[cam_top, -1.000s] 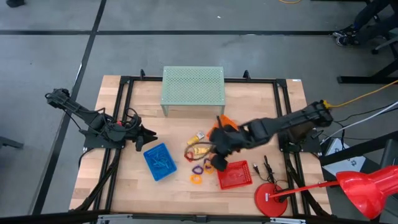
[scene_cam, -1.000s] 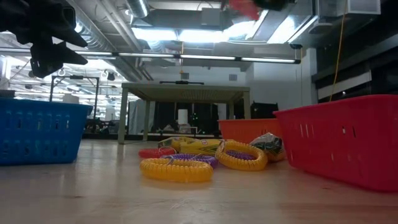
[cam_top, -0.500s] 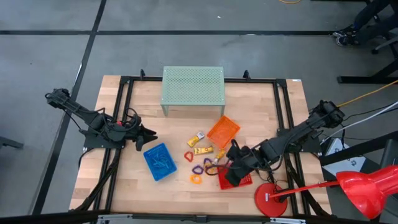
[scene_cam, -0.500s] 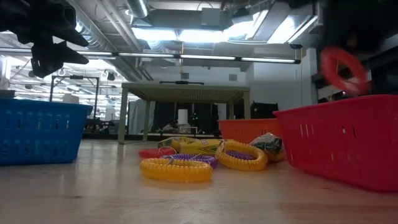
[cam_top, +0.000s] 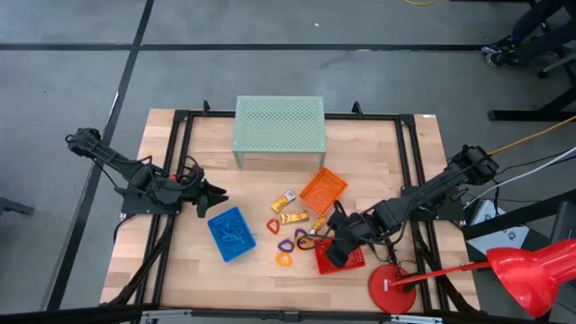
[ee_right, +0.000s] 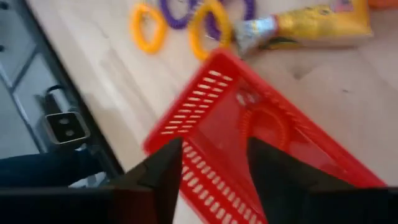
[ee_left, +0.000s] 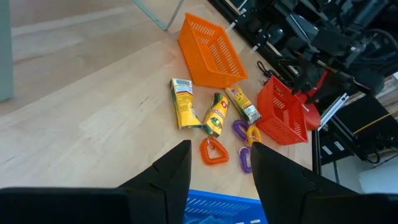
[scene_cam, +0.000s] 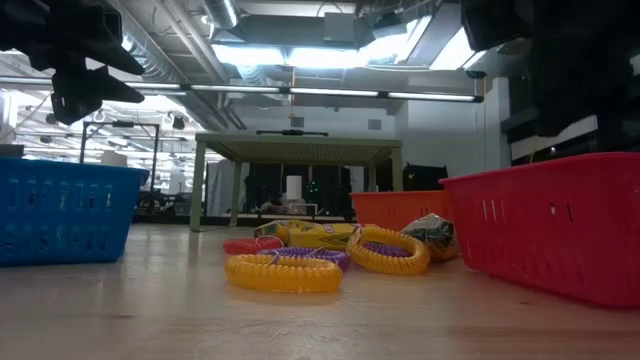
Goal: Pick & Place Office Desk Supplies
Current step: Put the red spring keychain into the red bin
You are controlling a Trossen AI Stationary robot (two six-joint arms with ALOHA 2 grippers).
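Note:
My right gripper (ee_right: 214, 149) hangs open just above the red basket (cam_top: 342, 255) near the table's front right. A red coil loop (ee_right: 264, 127) lies on the basket's floor below its fingers. Left of the basket, orange (cam_top: 284, 259), purple (cam_top: 301, 238) and red (cam_top: 274, 226) loops and yellow packets (cam_top: 288, 217) lie flat on the wood. My left gripper (cam_top: 216, 198) waits open at the table's left, above the far side of the blue basket (cam_top: 230, 234).
An orange basket (cam_top: 323, 190) sits tilted behind the loose items. The pale green perforated stand (cam_top: 279, 126) is at the far middle. A big red round-based object (cam_top: 391, 288) stands at the front right corner. Black frame rails run along the table's sides.
My right gripper has come from above the middle of the table toward the near right edge and down over the red basket, rolling as it went. It carried a red loop and has let go of it; the loop now lies in the red basket.

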